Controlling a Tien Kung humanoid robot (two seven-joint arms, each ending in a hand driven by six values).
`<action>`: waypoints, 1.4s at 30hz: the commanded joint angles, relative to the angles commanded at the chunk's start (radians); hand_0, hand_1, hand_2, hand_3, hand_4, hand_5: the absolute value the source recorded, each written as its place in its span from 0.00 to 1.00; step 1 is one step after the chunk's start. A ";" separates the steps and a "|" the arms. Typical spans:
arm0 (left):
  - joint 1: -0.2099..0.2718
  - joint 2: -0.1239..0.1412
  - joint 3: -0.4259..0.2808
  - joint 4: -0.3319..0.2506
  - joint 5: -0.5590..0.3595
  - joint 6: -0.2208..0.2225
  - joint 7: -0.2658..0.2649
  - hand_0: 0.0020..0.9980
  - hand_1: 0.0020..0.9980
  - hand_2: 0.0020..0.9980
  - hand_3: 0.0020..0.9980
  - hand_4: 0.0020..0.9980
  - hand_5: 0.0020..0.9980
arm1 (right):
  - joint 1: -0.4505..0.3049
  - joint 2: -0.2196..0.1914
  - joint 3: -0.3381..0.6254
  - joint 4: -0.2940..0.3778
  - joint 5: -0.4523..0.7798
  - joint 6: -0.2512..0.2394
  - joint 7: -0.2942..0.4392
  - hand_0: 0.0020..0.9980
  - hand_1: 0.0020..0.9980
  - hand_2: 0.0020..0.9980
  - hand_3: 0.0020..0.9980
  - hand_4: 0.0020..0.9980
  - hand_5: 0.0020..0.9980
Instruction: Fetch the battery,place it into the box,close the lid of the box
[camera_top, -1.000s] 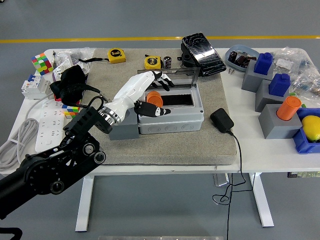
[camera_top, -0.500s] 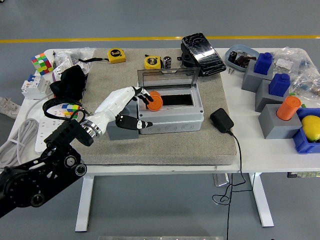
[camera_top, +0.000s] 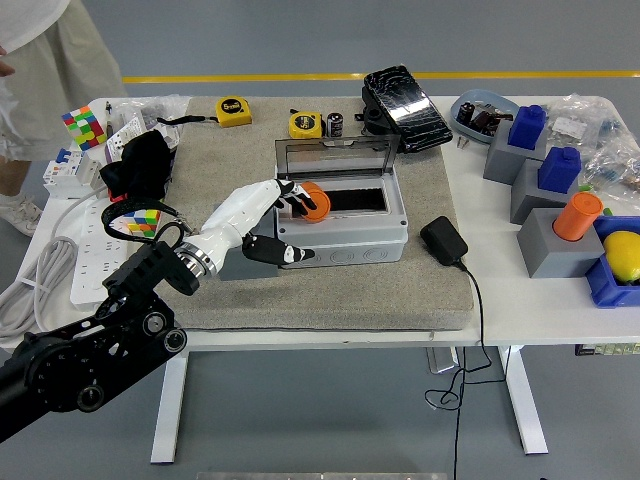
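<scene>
Orange battery (camera_top: 314, 201) is sitting at the left end of the grey box (camera_top: 345, 240), lid (camera_top: 333, 156) standing open; we are pushing it to the right with our left hand's fingers.

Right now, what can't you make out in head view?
- Left hand fingertips cover part of the orange battery; grasp or touch unclear.
- Box interior: mostly hidden by its front wall.
- Person: cut off by top-left edge.
- Right arm: out of frame.
</scene>
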 joint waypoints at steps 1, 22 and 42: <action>-0.007 -0.009 0.001 0.011 0.000 -0.001 0.002 0.58 0.67 0.57 0.59 0.97 0.10 | 0.001 0.000 -0.001 0.000 0.000 0.000 0.000 0.64 0.69 0.72 0.77 1.00 0.65; -0.099 -0.132 -0.009 0.124 -0.008 -0.008 0.007 0.57 0.66 0.58 0.61 0.96 0.13 | -0.001 0.000 0.007 0.004 -0.001 -0.003 0.003 0.64 0.69 0.72 0.77 1.00 0.65; -0.056 -0.090 0.030 -0.038 -0.040 -0.024 0.040 0.54 0.61 0.56 0.60 0.96 0.14 | -0.004 0.001 0.015 0.003 -0.001 -0.007 0.010 0.64 0.69 0.72 0.77 1.00 0.65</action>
